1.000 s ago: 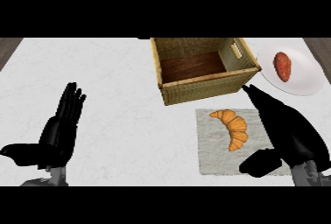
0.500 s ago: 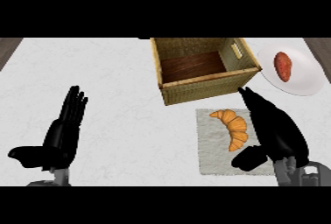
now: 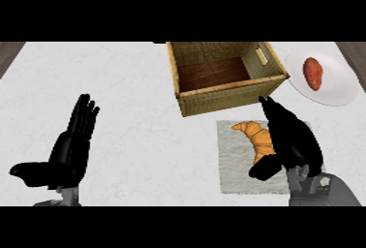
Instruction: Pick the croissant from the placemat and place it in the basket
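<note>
Right hand closing in on the croissant.
Your right hand (image 3: 292, 140) has shifted left over the placemat (image 3: 236, 167), fingers straight, thumb spread, now just over the croissant's right edge; not yet gripped.

Your left hand (image 3: 70, 147) rests open at about eight o'clock, fingers straight and pointing toward twelve, thumb sticking out toward nine. Your right hand (image 3: 289, 140) sits at about four o'clock, fingers straight and angled toward eleven, thumb hanging low toward seven. Both grey forearms enter from the six o'clock edge, mostly out of sight.
</note>
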Controlling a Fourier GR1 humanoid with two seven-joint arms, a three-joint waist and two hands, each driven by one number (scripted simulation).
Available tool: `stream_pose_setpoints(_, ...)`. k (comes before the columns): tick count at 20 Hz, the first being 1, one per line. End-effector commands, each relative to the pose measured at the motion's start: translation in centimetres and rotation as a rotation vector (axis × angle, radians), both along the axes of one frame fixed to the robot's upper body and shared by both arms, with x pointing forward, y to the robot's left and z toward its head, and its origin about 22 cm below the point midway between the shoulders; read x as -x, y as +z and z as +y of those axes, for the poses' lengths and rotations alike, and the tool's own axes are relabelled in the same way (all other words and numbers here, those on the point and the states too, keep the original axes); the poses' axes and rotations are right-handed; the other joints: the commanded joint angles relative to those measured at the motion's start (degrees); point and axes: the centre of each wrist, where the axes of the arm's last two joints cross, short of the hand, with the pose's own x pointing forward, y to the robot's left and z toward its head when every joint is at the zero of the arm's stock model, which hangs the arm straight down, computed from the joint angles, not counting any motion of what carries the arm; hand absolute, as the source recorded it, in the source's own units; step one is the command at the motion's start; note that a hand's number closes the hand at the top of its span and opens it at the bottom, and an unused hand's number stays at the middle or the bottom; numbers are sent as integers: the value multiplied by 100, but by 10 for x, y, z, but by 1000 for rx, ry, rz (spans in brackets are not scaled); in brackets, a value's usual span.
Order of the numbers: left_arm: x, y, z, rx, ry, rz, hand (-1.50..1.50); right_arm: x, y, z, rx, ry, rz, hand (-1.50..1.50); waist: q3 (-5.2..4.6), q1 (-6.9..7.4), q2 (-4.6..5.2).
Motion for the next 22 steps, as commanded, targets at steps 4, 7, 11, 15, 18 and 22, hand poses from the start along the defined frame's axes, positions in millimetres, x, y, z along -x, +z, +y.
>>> stream_pose_setpoints(4, -1, 3, 6, -2, 11, 10, 0, -18, -13, -2, 20, -46, 32, -150, 0, 7, 2)
stream_pose_setpoints(7, -7, 12, 5, 1, -7, 0, 0, -9, -37, 4, 32, -24, 93, -150, 1, 2, 2)
stream_pose_setpoints(11, -17, 9, 16, 9, -12, 0, 0, -21, -31, 12, 25, -39, 72, -150, 0, 4, 5)
stream_pose_setpoints(15, -21, 10, -2, -1, -1, 7, 0, -16, -44, -9, 11, -27, 81, -150, 1, -9, 3)
stream_pose_setpoints(18, -1, 15, -4, -10, 7, -20, 0, -18, -34, -22, 3, -24, 87, -150, 1, 0, -1)
stream_pose_setpoints(22, -17, -4, 4, 16, 13, -13, 0, -2, -61, -2, 8, -21, 96, -150, 0, -17, 1)
